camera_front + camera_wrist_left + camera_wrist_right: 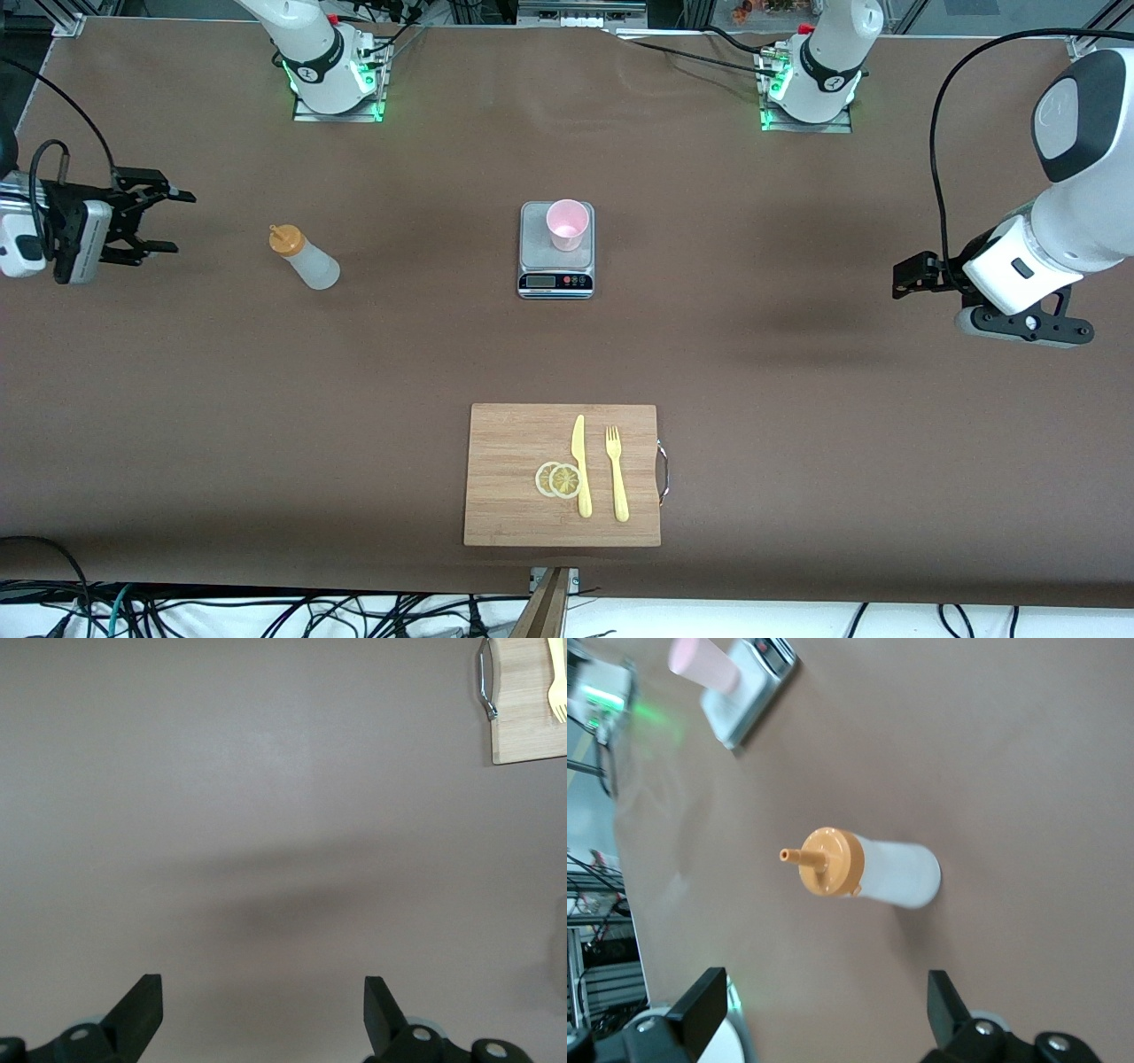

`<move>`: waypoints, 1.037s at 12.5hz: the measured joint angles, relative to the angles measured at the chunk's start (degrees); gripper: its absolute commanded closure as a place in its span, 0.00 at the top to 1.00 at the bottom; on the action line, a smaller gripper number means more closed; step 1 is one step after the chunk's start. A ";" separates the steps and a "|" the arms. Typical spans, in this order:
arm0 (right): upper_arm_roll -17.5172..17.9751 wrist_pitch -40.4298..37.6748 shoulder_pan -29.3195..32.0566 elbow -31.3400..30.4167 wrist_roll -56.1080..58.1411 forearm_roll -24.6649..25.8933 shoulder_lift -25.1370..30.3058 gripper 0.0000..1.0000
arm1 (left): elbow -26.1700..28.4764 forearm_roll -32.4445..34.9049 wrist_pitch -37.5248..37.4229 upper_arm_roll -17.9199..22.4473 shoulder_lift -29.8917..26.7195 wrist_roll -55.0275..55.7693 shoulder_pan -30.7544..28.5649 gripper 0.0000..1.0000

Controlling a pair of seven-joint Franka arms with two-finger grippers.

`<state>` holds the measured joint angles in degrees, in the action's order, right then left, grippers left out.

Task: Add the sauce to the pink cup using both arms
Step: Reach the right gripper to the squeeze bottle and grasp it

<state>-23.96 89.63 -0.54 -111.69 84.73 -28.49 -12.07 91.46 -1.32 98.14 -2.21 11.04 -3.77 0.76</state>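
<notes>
Near right claw [819, 1014], sauce [868, 870] nozzle shows; front shows it too.

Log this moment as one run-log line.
sauce: upright on table, ungripped | pink cup: on scale | right gripper: open, beside sauce | left gripper: open over bare table | pour: not started

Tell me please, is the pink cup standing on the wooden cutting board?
No, the pink cup stands on the kitchen scale, farther from the front camera than the cutting board.
</notes>
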 measured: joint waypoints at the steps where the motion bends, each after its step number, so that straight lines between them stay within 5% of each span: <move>1: -0.10 -0.08 1.08 -0.41 7.25 -3.00 -1.51 1.00 | -0.60 0.00 -0.84 0.06 0.00 0.00 -0.04 1.00; 6: -0.13 -7.49 4.74 -2.10 42.01 -13.66 -10.11 1.00 | -1.28 0.00 -1.57 0.11 0.12 0.00 -0.05 1.00; 13: -0.01 -12.12 6.57 -1.98 69.09 -18.34 -17.77 1.00 | -1.30 0.00 -1.62 0.10 1.08 0.00 -0.03 1.00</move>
<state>-23.97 77.52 6.03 -113.67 153.82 -46.83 -29.84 90.16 -1.32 96.53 -2.10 12.12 -3.77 0.73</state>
